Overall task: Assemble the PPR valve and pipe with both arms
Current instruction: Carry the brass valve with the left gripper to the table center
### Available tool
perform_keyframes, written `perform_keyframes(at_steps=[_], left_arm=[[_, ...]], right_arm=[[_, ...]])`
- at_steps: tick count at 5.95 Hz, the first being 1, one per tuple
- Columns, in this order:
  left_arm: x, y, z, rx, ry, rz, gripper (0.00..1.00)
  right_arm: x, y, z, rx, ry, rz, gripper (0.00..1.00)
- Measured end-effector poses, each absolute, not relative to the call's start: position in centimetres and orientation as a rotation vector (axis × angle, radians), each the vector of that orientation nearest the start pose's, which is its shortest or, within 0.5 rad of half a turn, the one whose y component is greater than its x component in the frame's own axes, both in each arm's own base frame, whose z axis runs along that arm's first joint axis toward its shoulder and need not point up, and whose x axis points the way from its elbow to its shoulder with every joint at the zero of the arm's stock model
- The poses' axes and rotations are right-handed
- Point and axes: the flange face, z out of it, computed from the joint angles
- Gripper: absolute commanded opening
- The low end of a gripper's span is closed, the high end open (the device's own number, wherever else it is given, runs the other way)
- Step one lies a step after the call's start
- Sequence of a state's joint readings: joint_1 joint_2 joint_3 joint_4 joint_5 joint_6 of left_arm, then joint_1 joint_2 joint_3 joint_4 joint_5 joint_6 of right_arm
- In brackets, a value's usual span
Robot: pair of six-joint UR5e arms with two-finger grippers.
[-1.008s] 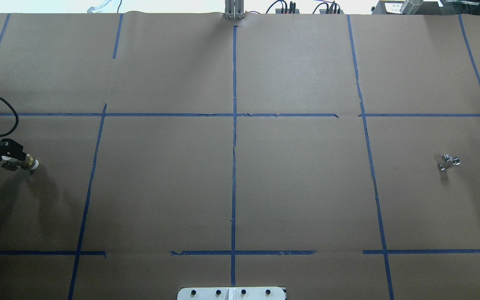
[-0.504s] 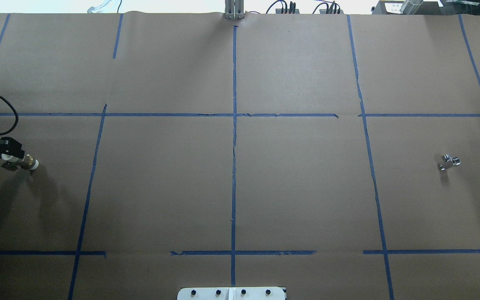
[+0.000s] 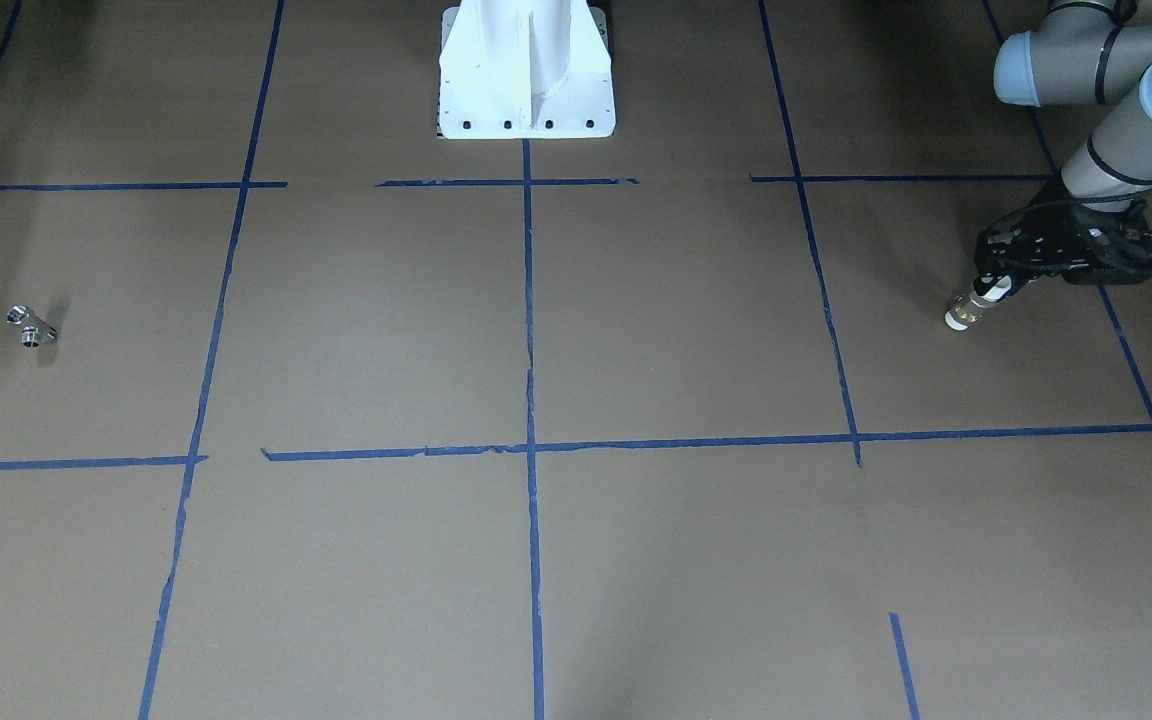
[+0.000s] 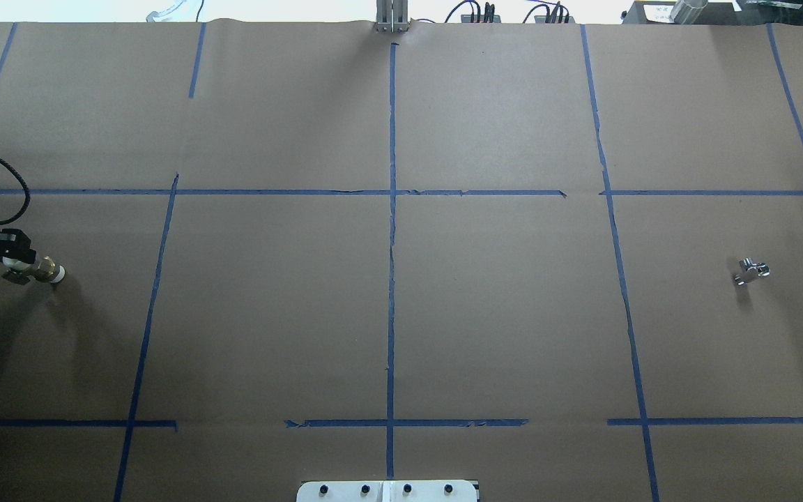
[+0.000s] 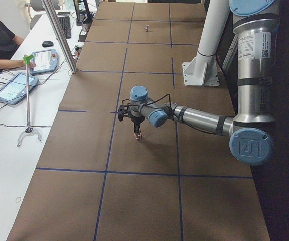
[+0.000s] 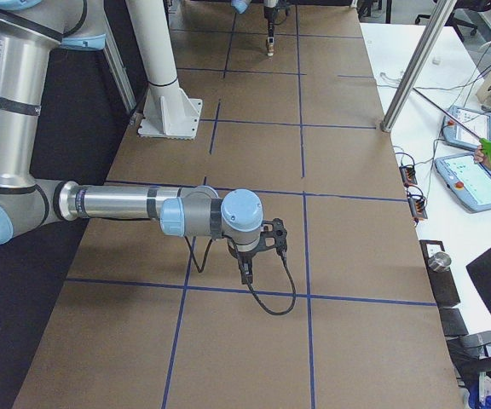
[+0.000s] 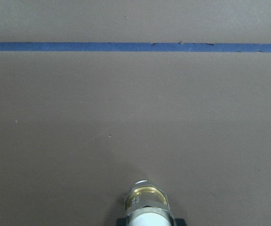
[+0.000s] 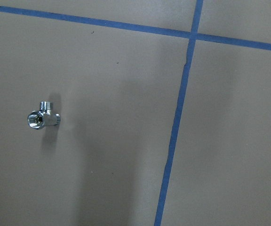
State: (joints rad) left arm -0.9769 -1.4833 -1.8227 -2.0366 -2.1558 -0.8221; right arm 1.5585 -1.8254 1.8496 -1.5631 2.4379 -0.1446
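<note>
Table (image 4: 499, 314), middle span: flat brown paper and blue tape lines (image 4: 391, 279) from pipe (image 4: 44, 270) at left end to valve (image 4: 751, 271) at right end; the two well apart

Valve lies low on the paper between two tape lines, bare paper all round it

Standing parts: white base (image 3: 526, 70) at robot-side edge, centre; post (image 4: 391, 21) at far edge, centre

Left end: left gripper (image 3: 998, 286) and its arm, jaws closed on pipe; pipe tip near paper, contact not readable

Right end: right arm (image 6: 126, 204) stretched low over table, cable (image 6: 275, 294) looping under right gripper (image 6: 245, 273); jaws not readable
</note>
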Motion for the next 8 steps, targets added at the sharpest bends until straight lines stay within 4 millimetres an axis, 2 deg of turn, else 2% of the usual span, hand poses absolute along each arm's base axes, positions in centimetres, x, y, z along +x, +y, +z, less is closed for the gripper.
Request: perform_keyframes(at_steps=[1, 2, 3, 4, 5, 7, 8], left_arm=[[20.5, -44.2, 50.4, 0.121, 0.852, -0.029, 0.00], [21.2, -44.8, 46.5, 0.143, 0.884, -0.032, 0.00], [22.8, -46.3, 41.4, 0.146, 0.905, -0.037, 0.00], [26.5, -47.3, 34.8, 0.115, 0.915, -0.027, 0.00], [31.5, -46.5, 28.8, 0.061, 0.931, -0.014, 0.00], [40.9, -44.6, 20.4, 0.040, 0.948, -0.027, 0.00], [45.9, -44.9, 16.8, 0.053, 0.942, -0.039, 0.00]], right_arm=[[5.3, -38.7, 62.5, 0.088, -0.865, -0.160, 1.00], [5.3, -38.8, 62.2, 0.093, -0.865, -0.162, 1.00], [5.3, -38.8, 61.6, 0.105, -0.865, -0.168, 1.00], [5.2, -38.9, 61.1, 0.116, -0.864, -0.176, 1.00], [5.2, -39.0, 60.7, 0.130, -0.864, -0.186, 1.00], [5.1, -39.1, 60.3, 0.154, -0.862, -0.200, 1.00], [5.1, -39.1, 60.3, 0.158, -0.860, -0.205, 1.00]])
